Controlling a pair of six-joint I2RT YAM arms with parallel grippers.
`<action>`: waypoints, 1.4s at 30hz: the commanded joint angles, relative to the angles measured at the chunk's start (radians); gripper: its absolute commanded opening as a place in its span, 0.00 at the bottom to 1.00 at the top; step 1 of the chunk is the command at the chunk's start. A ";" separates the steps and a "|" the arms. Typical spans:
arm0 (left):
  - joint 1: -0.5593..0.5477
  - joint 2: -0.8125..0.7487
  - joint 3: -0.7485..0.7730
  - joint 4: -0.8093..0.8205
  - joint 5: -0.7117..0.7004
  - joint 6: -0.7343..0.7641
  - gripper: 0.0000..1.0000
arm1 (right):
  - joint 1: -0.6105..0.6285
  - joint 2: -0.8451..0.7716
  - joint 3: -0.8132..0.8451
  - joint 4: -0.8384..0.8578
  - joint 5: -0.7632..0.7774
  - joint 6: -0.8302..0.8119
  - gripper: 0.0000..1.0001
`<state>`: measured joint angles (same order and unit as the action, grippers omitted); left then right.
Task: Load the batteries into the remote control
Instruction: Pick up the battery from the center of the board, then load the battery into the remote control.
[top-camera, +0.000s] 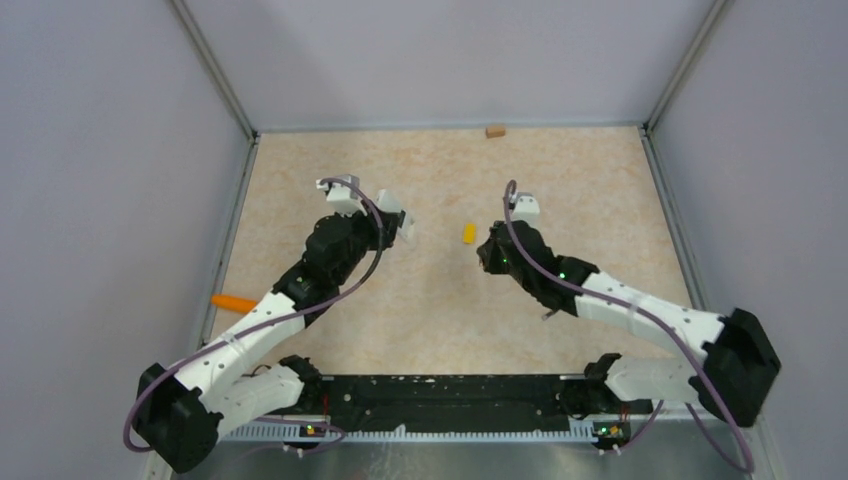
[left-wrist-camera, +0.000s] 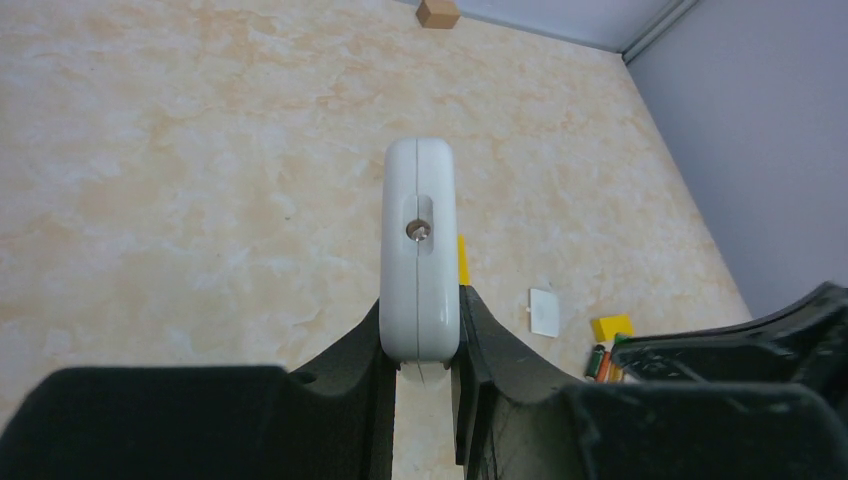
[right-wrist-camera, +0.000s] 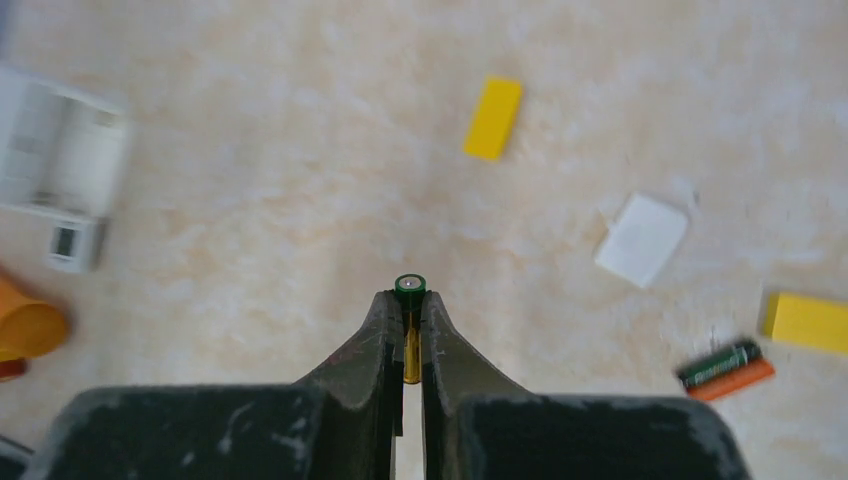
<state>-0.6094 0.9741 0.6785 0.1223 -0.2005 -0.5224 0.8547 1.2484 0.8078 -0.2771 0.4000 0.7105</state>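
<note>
- The right gripper (right-wrist-camera: 410, 303) is pinched narrow on one battery (right-wrist-camera: 410, 288), green-capped with a gold body, held end-on between the fingers.
- The left gripper (left-wrist-camera: 421, 340) clamps the remote control (left-wrist-camera: 418, 230) by its flat sides, raised off the surface (right-wrist-camera: 250, 130), with a narrow end facing the wrist camera.
- The other two batteries (right-wrist-camera: 722, 364), one dark green and one orange, lie side by side on the surface, near a yellow block (right-wrist-camera: 808, 322).
- A small white square piece (right-wrist-camera: 642, 240) lies near them, and a second yellow block (right-wrist-camera: 493, 118) lies beyond it.
</note>
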 joint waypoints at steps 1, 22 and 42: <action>0.031 -0.012 0.056 0.086 0.100 -0.058 0.00 | 0.013 -0.186 -0.078 0.423 -0.031 -0.331 0.00; 0.048 0.058 0.031 0.499 0.270 -0.280 0.00 | 0.012 -0.408 -0.267 1.156 -0.345 -0.706 0.00; 0.048 0.219 -0.079 1.104 0.210 -0.926 0.00 | 0.026 -0.027 0.485 0.358 0.073 -0.217 0.00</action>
<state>-0.5644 1.1732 0.5808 1.0241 0.0341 -1.3064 0.8570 1.1847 1.2358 0.1524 0.4084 0.5102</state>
